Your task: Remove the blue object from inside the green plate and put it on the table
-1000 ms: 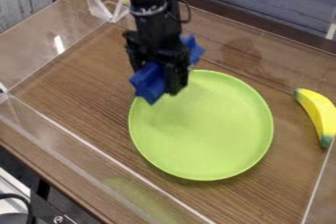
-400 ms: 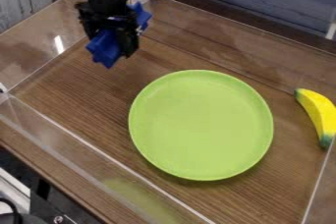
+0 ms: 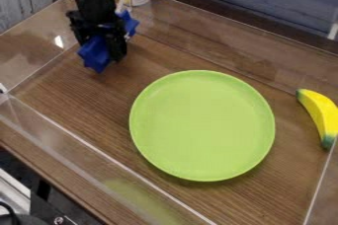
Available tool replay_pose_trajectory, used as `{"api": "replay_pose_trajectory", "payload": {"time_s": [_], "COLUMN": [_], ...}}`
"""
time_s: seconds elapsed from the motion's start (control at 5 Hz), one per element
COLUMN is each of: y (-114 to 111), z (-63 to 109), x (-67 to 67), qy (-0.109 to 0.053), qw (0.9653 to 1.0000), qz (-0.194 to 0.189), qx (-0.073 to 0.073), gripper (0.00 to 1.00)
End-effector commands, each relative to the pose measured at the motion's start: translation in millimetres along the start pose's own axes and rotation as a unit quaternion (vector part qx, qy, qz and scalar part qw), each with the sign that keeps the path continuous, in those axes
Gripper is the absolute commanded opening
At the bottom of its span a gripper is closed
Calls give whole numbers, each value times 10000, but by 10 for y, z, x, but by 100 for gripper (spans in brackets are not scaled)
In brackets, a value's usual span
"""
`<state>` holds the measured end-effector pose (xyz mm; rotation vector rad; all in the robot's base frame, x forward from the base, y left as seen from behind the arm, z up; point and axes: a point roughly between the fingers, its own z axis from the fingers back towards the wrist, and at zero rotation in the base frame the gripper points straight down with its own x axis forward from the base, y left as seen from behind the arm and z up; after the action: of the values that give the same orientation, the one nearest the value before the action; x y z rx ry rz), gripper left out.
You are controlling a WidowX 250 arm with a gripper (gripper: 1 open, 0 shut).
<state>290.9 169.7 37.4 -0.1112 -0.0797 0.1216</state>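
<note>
Item, far left: end effector clamped on the blue object, low over the bench, clear of the green plate. Risk: release above the wood lets the block tumble toward the acrylic wall. Right: banana, uninvolved.

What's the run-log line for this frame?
gripper: shut on blue object | over table, left of green plate | plate: empty | banana: right
</note>
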Motion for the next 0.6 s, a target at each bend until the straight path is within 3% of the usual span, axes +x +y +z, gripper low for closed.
{"api": "replay_pose_trajectory", "payload": {"time_s": [0.0, 0.4], "y": [72, 82], "z": [170, 138], "x": [123, 146], "qy": [-309, -301], "qw": [9994, 9994], "qz": [8, 30], "qx": [164, 141], "gripper": [0, 0]}}
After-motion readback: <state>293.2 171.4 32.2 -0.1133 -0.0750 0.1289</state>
